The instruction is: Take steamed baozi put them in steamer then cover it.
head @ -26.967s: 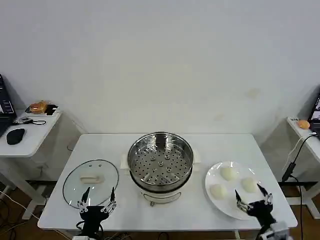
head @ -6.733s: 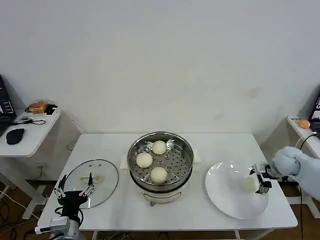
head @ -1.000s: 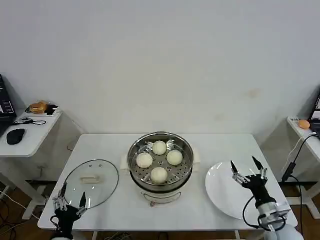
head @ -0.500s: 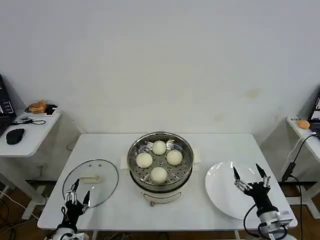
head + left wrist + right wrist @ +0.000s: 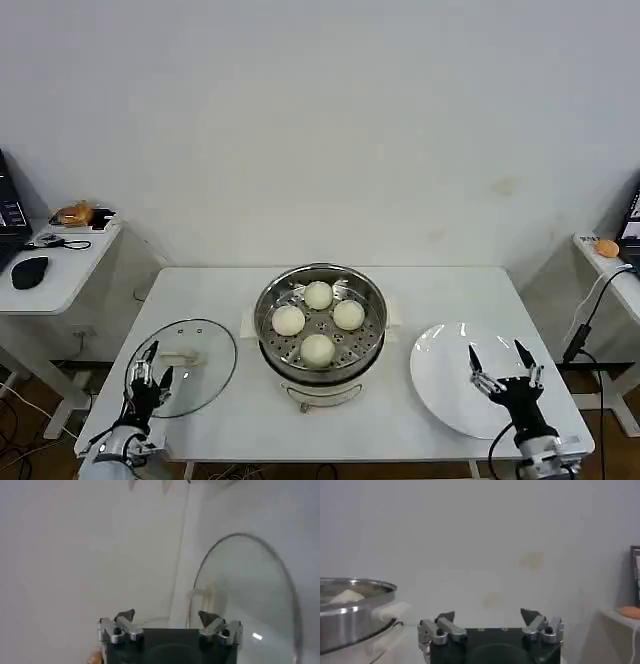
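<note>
Cover (image 5: 181, 366) lies flat on the white surface (image 5: 250, 420), just past the spread, empty fingers (image 5: 150, 352) of the left gripper (image 5: 146, 380). It is glass, so it looks hard, slippery, a bit heavy, and it could break. The best place to hold it is the pale handle (image 5: 177, 357) in its middle. The right gripper (image 5: 503, 372) waits over the plate (image 5: 440, 385), fingers apart. Farther off, the steamer (image 5: 320, 325) holds all four baozi (image 5: 318, 349)
</note>
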You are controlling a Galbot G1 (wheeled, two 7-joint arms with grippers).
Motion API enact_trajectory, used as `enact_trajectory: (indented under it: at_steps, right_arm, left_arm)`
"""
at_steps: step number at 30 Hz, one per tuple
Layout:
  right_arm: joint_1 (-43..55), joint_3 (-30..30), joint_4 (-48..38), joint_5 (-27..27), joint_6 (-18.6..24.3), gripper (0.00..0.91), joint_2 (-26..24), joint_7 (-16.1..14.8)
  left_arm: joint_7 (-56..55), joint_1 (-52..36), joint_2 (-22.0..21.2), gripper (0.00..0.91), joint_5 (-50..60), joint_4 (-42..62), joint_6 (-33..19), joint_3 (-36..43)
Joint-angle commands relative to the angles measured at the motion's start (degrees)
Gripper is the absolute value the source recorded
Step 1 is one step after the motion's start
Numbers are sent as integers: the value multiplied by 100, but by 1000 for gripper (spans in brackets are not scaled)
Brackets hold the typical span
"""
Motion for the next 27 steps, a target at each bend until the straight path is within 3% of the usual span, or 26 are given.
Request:
enact_trajectory:
  at_steps: [1,27]
  right_arm:
    - [-77,-17,10,-57,14,907,50,5]
    - [-118,-109,-39,-174,50,907,112,-8]
  left_arm:
    - [44,-387,137,907,79,398,0,97]
    - [136,-1174,-20,907,185,929,34,497]
